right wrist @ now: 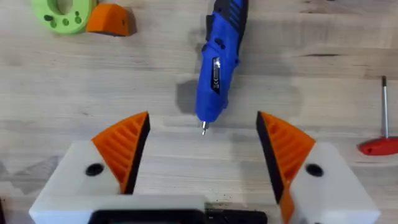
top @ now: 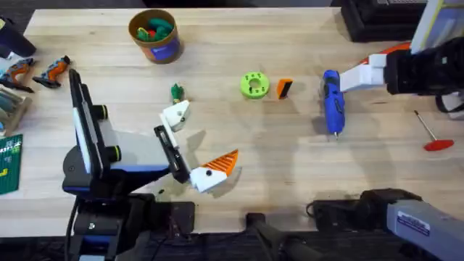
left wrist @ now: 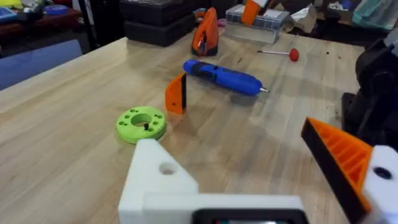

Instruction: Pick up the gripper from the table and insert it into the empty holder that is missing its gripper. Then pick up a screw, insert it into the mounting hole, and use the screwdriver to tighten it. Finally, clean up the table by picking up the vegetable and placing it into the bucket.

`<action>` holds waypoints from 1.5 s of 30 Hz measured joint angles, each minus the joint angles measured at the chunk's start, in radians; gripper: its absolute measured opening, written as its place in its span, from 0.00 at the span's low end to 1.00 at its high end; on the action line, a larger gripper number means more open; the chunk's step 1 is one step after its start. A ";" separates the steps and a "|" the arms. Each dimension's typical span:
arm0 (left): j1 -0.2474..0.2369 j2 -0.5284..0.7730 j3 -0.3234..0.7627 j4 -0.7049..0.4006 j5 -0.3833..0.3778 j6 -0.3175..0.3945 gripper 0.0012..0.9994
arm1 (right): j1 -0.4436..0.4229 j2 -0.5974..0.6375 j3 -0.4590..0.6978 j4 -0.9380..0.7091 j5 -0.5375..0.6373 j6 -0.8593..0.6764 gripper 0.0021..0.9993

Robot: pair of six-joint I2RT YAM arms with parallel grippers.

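One blue screwdriver (top: 332, 101), one green disc (top: 254, 85) and one orange gripper (top: 284, 88). One bucket (top: 155, 36), one small vegetable (top: 177, 92), one red-handled rod (top: 432, 135).

1. Table (top: 290, 174): pale wood, visible grain, matt.
2. Screwdriver (right wrist: 217, 68): glossy blue plastic w/ short metal tip.
3. Gripper (left wrist: 176, 94): matt orange plastic, black face.
4. Holder (left wrist: 165, 180): smooth white plastic, matt.
5. Right gripper (right wrist: 202, 152) pads: ribbed orange plastic on white plastic blocks.
6. Green disc (left wrist: 141, 123): matt plastic w/ holes.

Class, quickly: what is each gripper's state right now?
Left gripper: open, holding nothing; one orange pad is missing.
Right gripper: open, holding nothing, above the screwdriver.
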 joint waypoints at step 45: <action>0.000 0.000 0.000 0.000 0.000 0.000 0.99 | 0.363 0.365 0.379 -0.149 0.065 0.163 0.99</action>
